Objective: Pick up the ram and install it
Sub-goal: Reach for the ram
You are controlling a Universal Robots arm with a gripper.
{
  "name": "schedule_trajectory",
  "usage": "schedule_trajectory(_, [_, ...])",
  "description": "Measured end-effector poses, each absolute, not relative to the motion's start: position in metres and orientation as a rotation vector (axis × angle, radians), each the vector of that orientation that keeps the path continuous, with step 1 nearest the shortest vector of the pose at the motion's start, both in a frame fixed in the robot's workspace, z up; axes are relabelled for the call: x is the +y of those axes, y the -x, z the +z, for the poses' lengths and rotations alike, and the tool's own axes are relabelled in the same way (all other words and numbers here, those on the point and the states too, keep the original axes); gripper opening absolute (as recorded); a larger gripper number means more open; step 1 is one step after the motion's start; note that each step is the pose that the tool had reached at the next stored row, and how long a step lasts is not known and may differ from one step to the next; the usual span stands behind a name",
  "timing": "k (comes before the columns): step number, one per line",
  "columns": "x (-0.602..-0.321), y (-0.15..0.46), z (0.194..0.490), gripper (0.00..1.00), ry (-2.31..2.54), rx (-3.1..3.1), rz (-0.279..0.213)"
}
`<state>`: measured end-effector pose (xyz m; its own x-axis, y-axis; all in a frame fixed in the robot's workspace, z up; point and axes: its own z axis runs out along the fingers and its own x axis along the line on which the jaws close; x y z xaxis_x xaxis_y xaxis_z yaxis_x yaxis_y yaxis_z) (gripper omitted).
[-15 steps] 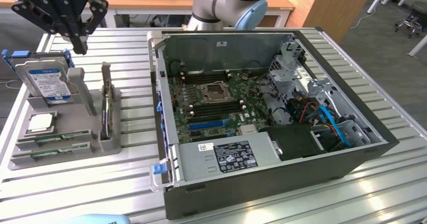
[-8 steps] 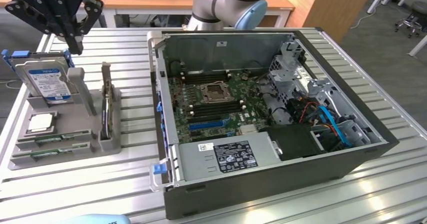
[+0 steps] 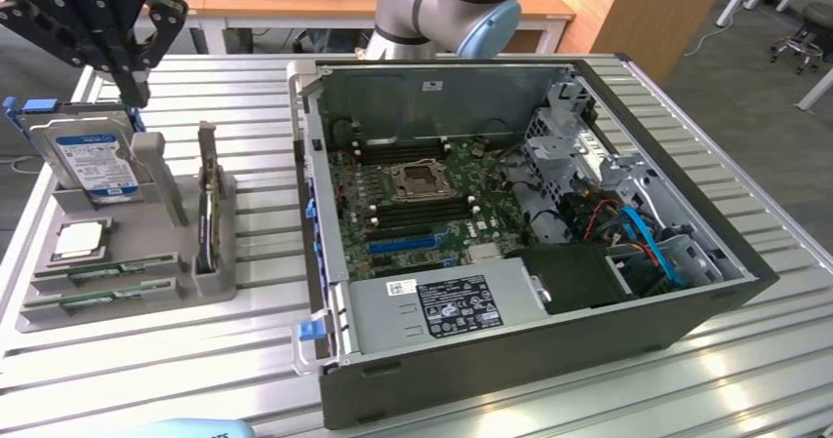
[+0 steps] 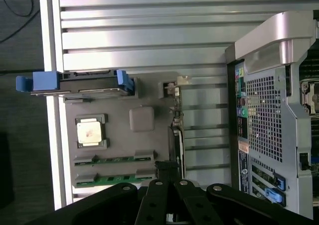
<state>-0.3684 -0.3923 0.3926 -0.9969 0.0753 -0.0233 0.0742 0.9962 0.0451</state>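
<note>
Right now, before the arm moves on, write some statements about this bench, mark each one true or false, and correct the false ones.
1. The computer case lies open, with its motherboard showing. True.
2. Two ram sticks lie in the grey tray. True.
3. The hand grips a ram stick. False: it is shut on nothing, raised above the tray.
4. The hard drive lies flat inside the case. False: it stands upright in the tray.
</note>
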Motion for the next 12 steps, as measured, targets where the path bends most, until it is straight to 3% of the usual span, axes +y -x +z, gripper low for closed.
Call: schedule_trajectory(12, [-0.392,0.391,0.392,0.10,-0.116,3.114,0.069])
